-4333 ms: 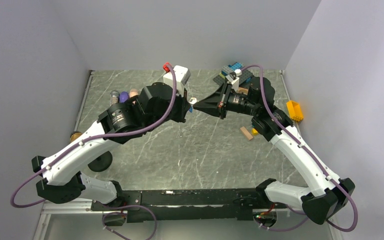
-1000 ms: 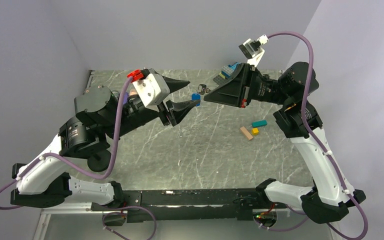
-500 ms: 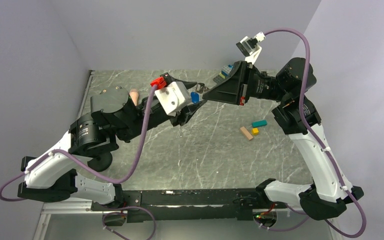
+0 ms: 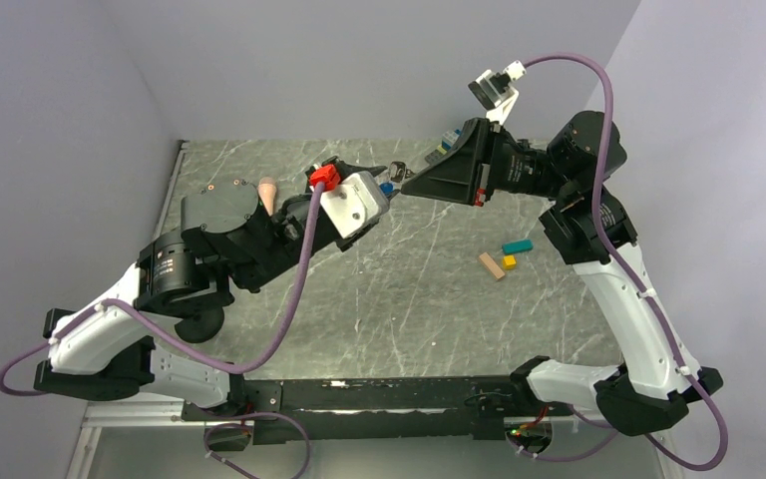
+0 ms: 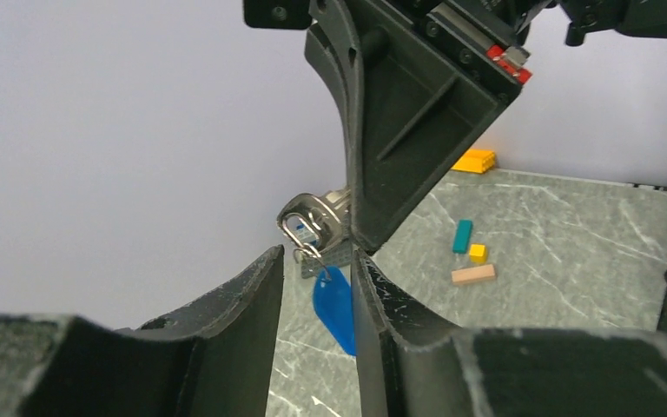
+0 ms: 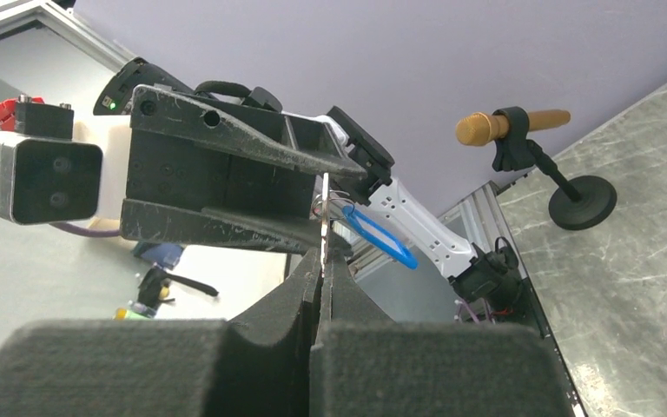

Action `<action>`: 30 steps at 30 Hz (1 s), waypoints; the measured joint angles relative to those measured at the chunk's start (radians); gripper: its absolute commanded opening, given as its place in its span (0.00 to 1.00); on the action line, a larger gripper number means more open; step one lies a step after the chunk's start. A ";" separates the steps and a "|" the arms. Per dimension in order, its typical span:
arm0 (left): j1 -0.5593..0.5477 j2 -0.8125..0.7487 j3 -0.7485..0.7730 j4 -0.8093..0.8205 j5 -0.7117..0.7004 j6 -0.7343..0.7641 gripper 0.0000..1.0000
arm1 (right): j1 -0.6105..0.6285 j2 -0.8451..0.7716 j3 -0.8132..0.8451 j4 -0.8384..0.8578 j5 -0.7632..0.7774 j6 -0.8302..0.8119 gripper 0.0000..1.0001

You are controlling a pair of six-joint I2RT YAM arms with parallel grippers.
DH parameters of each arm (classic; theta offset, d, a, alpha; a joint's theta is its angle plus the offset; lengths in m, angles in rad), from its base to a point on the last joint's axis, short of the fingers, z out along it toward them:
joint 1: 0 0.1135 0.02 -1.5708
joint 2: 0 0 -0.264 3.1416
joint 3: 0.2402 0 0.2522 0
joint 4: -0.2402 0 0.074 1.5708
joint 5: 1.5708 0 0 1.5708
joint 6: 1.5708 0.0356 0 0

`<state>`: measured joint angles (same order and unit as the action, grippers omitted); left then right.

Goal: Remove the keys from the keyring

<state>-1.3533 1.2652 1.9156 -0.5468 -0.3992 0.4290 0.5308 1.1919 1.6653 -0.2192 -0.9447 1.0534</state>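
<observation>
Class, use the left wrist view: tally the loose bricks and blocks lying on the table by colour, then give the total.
Teal brick: 1
Yellow: 2, the small brick and the larger piece by the far wall
Tan block: 1
Total: 4

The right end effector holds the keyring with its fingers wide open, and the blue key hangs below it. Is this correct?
No: the right wrist view shows the right end effector shut on the keyring, not open. The blue key does hang below it.
</observation>
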 measured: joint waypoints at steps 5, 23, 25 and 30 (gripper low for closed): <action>-0.009 0.001 0.001 0.021 -0.051 0.029 0.31 | 0.000 0.000 0.004 -0.002 -0.003 -0.001 0.00; -0.026 0.020 0.040 -0.007 -0.095 0.056 0.07 | 0.000 0.019 0.034 -0.011 -0.007 -0.006 0.00; -0.026 0.032 0.068 -0.029 -0.095 0.053 0.04 | 0.000 0.019 0.034 -0.004 -0.007 -0.006 0.00; -0.026 0.057 0.131 -0.090 -0.089 0.033 0.03 | 0.000 0.019 0.034 0.006 -0.014 -0.006 0.00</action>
<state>-1.3788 1.3220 2.0464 -0.6365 -0.4877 0.4622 0.5308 1.2110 1.6989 -0.2127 -0.9588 1.0470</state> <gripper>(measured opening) 0.041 0.018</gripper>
